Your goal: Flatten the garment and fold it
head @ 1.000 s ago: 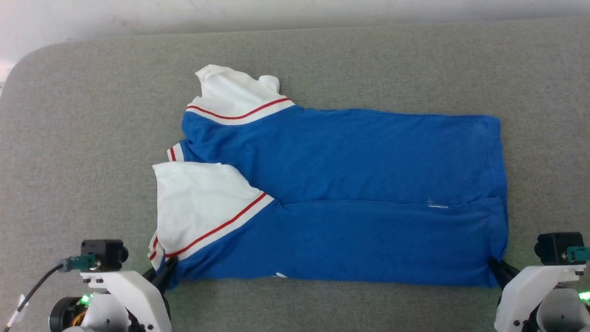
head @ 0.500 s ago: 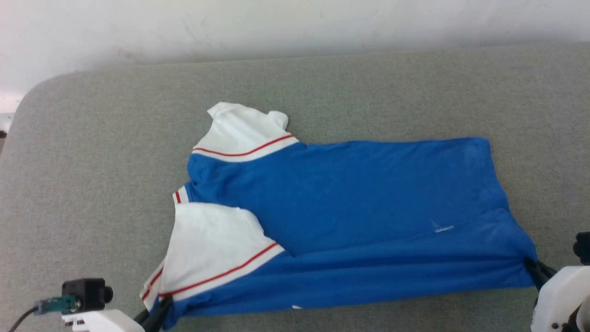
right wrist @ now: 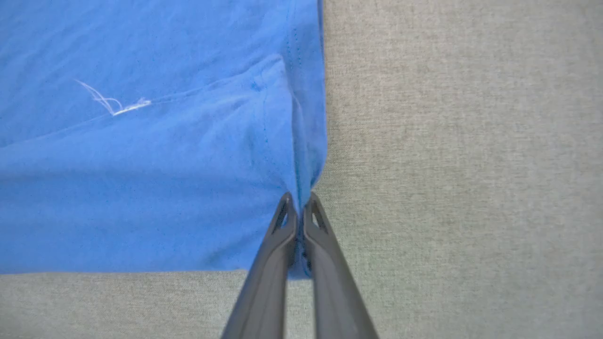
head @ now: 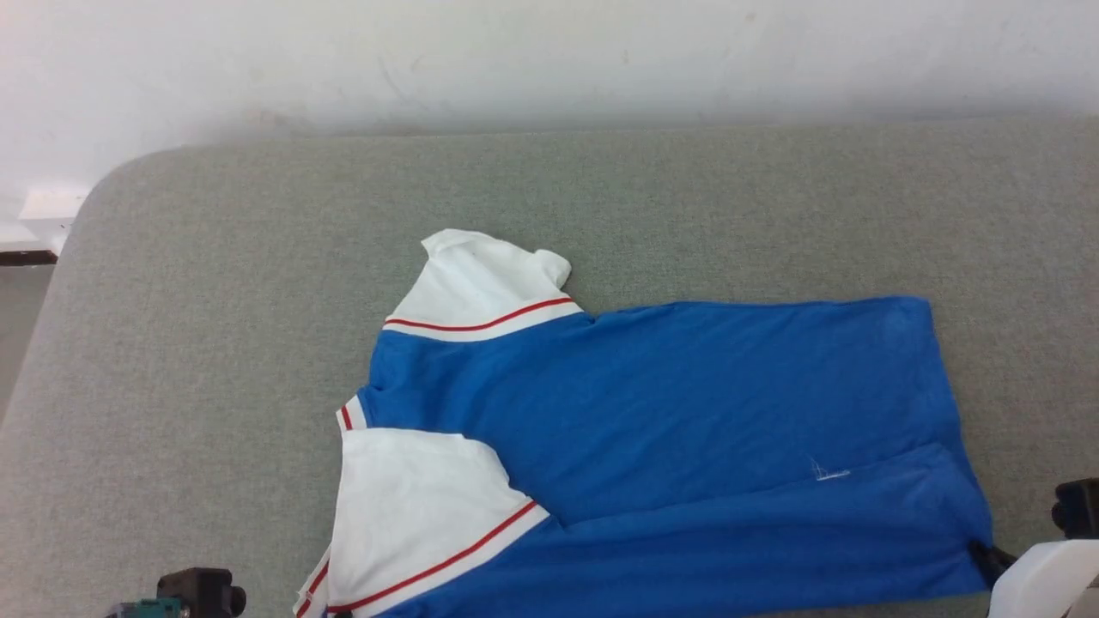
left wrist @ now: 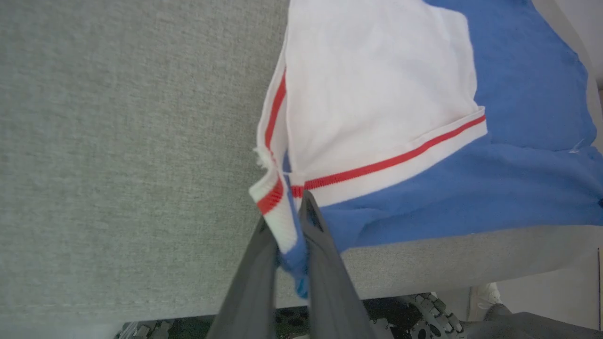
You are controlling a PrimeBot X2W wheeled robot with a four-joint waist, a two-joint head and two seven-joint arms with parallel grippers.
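The garment (head: 670, 403) is a bright blue T-shirt with white, red-striped sleeves, lying sideways on the grey padded table (head: 215, 343). Its near long side is folded over the body. In the left wrist view my left gripper (left wrist: 285, 212) is shut on the near sleeve-end corner (left wrist: 278, 202), white, red and blue cloth bunched between the fingers. My right gripper (right wrist: 299, 197) is shut on the near hem corner of the garment (right wrist: 301, 155). That right gripper (head: 983, 554) is a dark tip at the garment's lower right corner in the head view.
The table's near edge (left wrist: 424, 263) runs just behind the left gripper's fingers, with floor and wheels below it. A pale wall (head: 549, 60) rises behind the table's far edge. Bare grey padding lies left of, right of and beyond the garment.
The whole head picture has shifted: the camera has moved, so table and garment sit lower and both grippers have slid towards the bottom edge. Both grippers stay shut on their corners.
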